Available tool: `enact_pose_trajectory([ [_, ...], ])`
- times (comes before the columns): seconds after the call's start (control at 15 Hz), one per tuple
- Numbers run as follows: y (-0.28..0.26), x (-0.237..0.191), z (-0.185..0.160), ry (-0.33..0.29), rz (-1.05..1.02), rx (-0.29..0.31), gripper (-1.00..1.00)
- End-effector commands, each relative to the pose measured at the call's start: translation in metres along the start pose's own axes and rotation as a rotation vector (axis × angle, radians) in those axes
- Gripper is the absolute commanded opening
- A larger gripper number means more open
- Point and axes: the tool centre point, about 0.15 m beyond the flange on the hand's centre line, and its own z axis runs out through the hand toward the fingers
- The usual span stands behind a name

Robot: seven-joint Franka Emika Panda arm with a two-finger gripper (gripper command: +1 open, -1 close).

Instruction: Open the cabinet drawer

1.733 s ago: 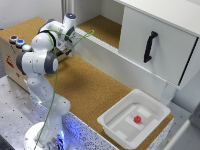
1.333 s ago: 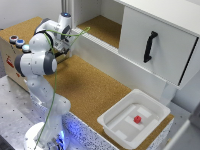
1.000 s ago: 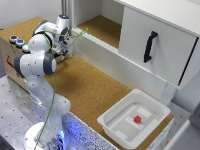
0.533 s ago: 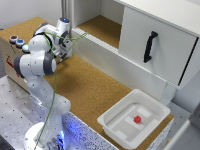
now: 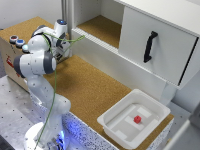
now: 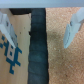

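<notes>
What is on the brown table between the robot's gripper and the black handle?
In the exterior view, only bare cork surface and a long white panel lie between the gripper and the drawer's handle.

The robot is a white, rounded, glossy jointed arm (image 5: 36, 60) with dark grey bands at its joints. A blue ring caps the uppermost joint, and blue light glows at the round base. A thin green cable (image 5: 53, 85) runs along the arm from near the wrist down toward the base. The wrist view shows the claw (image 6: 41, 30) with two pale, light-grey fingers (image 6: 73, 27).
</notes>
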Motion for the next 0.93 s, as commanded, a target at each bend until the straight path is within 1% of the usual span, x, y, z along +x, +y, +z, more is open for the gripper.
enact_pose_trajectory([
  [0.0,0.005,0.008,0.031,-0.039,0.056,0.165,1.0],
  [0.13,0.005,0.009,0.033,-0.032,0.057,0.202,1.0],
  [0.2,0.006,0.011,0.034,-0.031,0.062,0.231,1.0],
  [0.4,0.009,0.012,0.036,-0.031,0.075,0.268,1.0],
  [0.6,0.011,0.015,0.03,-0.015,0.065,0.265,1.0],
  [0.73,0.011,0.016,0.03,-0.02,0.041,0.262,1.0],
  [0.8,0.011,0.016,0.034,-0.035,0.036,0.27,-1.0],
  [0.87,0.012,0.018,0.038,-0.052,0.033,0.289,-1.0],
])
